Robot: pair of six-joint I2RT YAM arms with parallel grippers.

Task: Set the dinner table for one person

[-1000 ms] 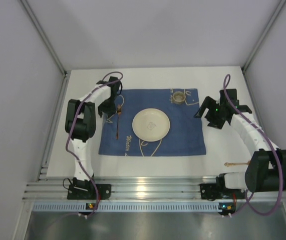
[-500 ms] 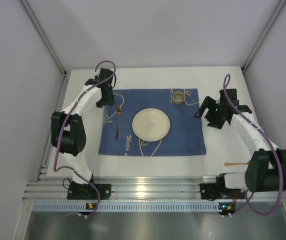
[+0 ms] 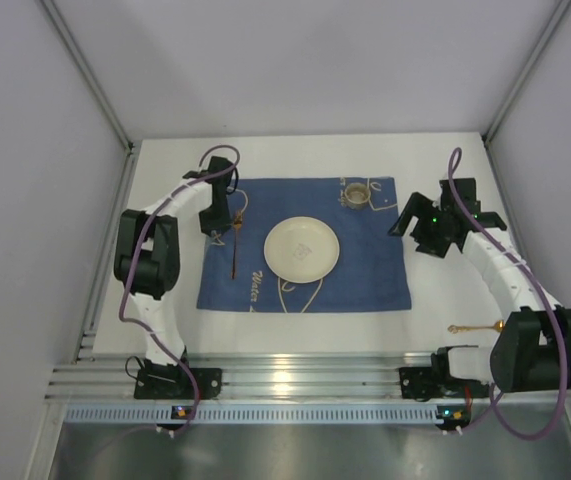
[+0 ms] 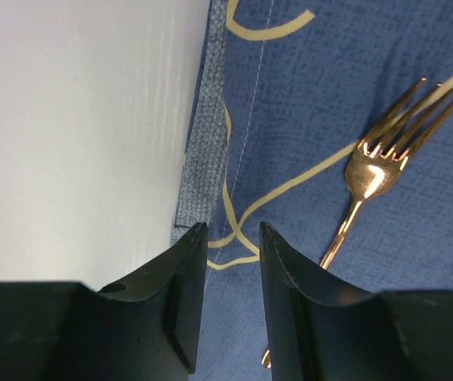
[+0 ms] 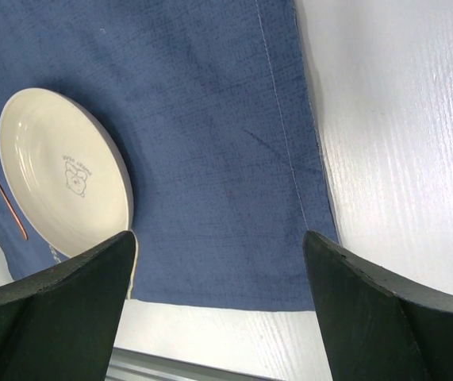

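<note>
The white dinner table (image 3: 445, 165) carries a blue placemat (image 3: 365, 270) with a cream plate (image 3: 302, 248) in its middle, a small cup (image 3: 357, 193) at its far edge and a gold fork (image 3: 236, 245) on its left part. My left gripper (image 3: 212, 224) hovers over the mat's left edge, narrowly open and empty (image 4: 232, 230); the fork (image 4: 381, 159) lies just to its right. My right gripper (image 3: 418, 234) is wide open and empty (image 5: 218, 238) above the mat's right edge (image 5: 289, 159). The plate (image 5: 63, 175) shows to its left.
A gold spoon (image 3: 475, 327) lies on the white table beside the right arm's base. Grey enclosure walls stand at the left, right and back. An aluminium rail (image 3: 295, 380) runs along the near edge.
My left gripper drew back toward the far left corner of the mat, then came back beside the fork's tines. The fork has not moved. The right arm is almost unmoved.
</note>
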